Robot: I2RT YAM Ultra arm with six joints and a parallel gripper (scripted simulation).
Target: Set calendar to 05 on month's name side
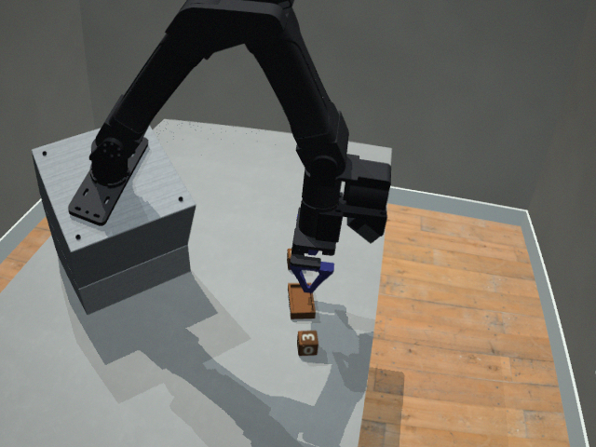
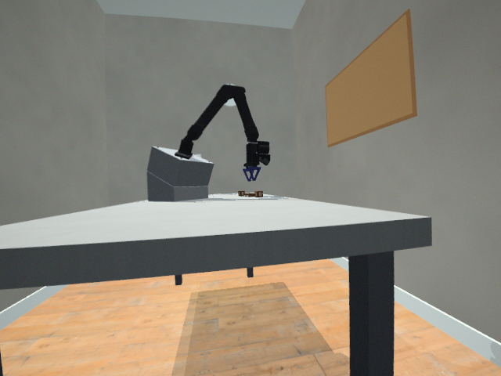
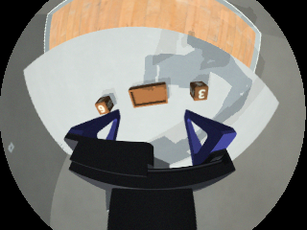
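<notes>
The brown tray lies flat on the table and is empty. One brown cube stands on the table beside the tray, at the right in the wrist view. It shows a sideways 3 on top and a 0 on a side in the top view. The other cube stands beyond the tray's other end and shows a 6 or 9; the arm mostly hides it in the top view. My gripper is open and empty, above the table. No month's name is legible.
The arm's grey pedestal stands on the table to the left in the top and exterior views. The table's edge and the wooden floor lie right of the tray in the top view. Arm shadows cross the table.
</notes>
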